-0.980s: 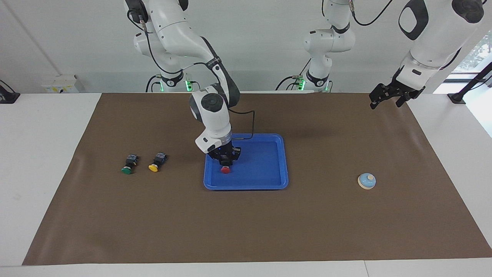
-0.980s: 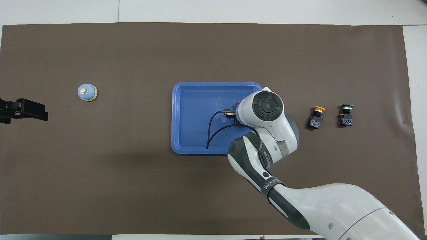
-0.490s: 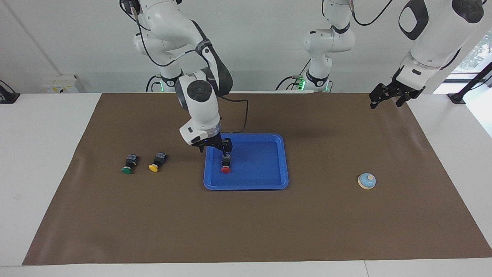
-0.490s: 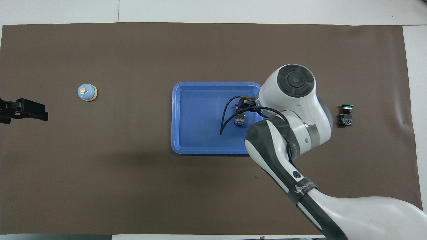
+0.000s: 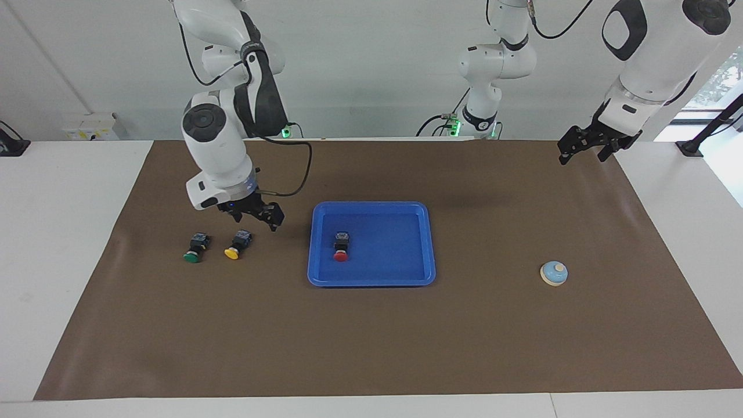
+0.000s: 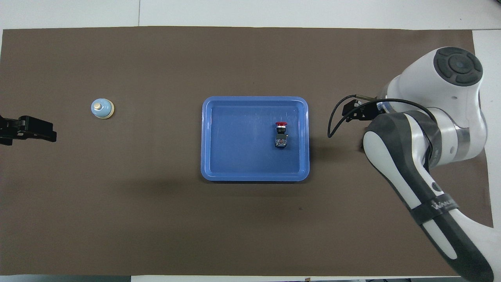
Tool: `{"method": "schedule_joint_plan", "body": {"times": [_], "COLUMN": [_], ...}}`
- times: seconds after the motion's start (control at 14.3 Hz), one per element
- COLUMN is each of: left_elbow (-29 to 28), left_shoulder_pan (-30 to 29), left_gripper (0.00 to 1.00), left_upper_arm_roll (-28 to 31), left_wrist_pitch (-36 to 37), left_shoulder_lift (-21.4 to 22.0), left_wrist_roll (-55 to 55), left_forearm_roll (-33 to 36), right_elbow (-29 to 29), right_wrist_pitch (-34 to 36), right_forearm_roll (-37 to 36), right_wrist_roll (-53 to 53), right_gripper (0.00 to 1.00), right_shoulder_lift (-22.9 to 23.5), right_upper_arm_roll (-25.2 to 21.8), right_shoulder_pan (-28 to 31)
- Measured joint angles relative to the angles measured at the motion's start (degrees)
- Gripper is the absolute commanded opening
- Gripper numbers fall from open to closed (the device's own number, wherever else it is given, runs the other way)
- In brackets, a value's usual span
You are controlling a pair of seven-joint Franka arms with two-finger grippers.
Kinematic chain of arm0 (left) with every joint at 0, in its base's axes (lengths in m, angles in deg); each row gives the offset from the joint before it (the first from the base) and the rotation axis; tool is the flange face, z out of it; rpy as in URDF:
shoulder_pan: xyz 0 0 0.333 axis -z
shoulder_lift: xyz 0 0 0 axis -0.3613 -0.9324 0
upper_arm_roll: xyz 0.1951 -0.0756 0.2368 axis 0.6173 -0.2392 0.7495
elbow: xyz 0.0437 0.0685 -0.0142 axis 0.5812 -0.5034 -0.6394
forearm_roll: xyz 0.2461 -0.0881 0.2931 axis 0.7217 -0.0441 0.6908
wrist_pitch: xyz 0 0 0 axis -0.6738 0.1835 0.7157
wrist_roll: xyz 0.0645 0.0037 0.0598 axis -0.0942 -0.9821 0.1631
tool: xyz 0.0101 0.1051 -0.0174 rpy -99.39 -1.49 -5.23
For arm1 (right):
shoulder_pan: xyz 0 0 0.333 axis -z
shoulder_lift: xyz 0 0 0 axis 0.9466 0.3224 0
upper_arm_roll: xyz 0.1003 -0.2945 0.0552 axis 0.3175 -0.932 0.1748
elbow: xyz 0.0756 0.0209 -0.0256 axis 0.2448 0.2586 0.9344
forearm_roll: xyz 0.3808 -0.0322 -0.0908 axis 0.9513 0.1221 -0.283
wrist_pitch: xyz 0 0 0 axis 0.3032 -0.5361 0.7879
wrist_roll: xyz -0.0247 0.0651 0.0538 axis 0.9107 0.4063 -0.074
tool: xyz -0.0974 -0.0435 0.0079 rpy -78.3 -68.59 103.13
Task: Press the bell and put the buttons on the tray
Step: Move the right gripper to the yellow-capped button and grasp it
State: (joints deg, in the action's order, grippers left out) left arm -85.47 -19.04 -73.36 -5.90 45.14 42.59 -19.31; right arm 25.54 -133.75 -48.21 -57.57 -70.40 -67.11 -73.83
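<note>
- Lying on its side in the blue tray [image 5: 426, 244], the red button [image 5: 341, 247] sits toward the right arm's end of the tray floor, cap pointing to 6 o'clock in the facing view; it reads as already delivered, with bare tray floor beside it for two more.
- The right gripper [image 5: 255, 213], fingers apart and holding nothing, hangs over the brown mat just at 1 o'clock of the yellow button [image 5: 237, 244] in the facing view, likely lining up that pick.
- The green button [image 5: 195, 247] lies just beside the yellow one at its 9 o'clock, caps toward 6 o'clock; the gap between them is narrow, so fingers probably need to straddle the body carefully.
- The bell [image 5: 554, 273] stands alone at 3 o'clock of the tray, well apart, with open mat all round.
- The left gripper [image 5: 583, 144] waits, fingers spread and empty, over the mat's edge at the left arm's end of the worktop [image 5: 69, 232].
</note>
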Motion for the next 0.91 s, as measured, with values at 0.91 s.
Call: {"method": "schedule_joint_plan", "body": {"times": [0.91], "left_elbow": [0.0], "left_shoulder_pan": [0.0], "left_gripper": [1.0], "left_upper_arm_roll": [0.0], "left_wrist_pitch": [0.0], "left_shoulder_lift": [0.0], "left_wrist_roll": [0.0], "left_forearm_roll": [0.0], "right_elbow": [18.0], "right_wrist_pitch": [-24.2], "right_forearm_roll": [0.0], "right_wrist_roll": [2.0], "right_gripper": [1.0], "right_shoulder_lift": [1.2], "right_upper_arm_roll": [0.2], "right_shoulder_pan": [5.3]}}
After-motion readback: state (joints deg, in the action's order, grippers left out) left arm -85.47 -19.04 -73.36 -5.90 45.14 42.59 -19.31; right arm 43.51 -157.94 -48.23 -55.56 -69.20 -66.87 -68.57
